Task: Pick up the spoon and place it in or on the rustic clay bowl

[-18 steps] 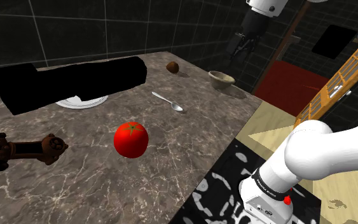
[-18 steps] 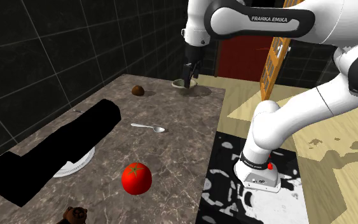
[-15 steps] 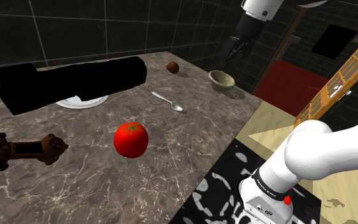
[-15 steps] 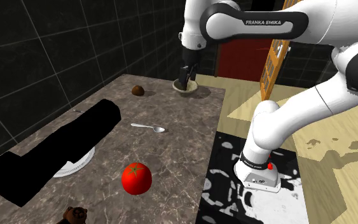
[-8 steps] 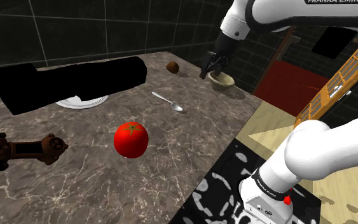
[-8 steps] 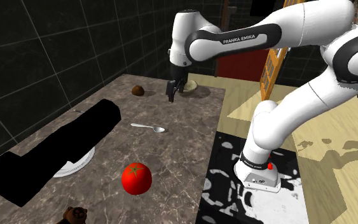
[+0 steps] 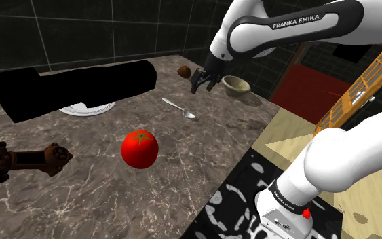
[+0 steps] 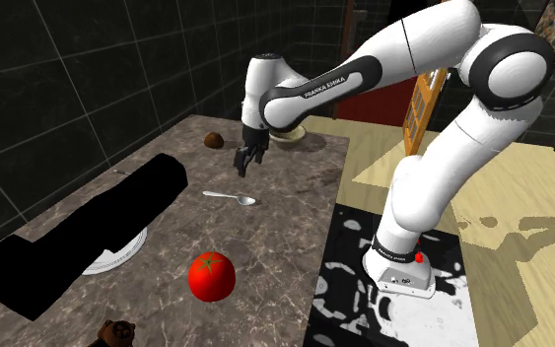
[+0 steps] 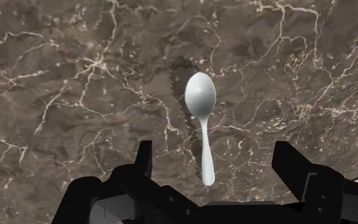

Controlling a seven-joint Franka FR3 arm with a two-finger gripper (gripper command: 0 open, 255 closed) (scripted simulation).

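i held the black two-finger end effector [image 9: 214, 159] wide open and empty over the dark marbled tabletop [image 9: 56, 76], where the slim silver spoon [image 9: 201, 95] lay just ahead, handle pointing back between the fingers.

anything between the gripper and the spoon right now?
Nothing. In the wrist view the spoon lies on bare counter, in line with the gap of the open gripper, with no other thing in the way.
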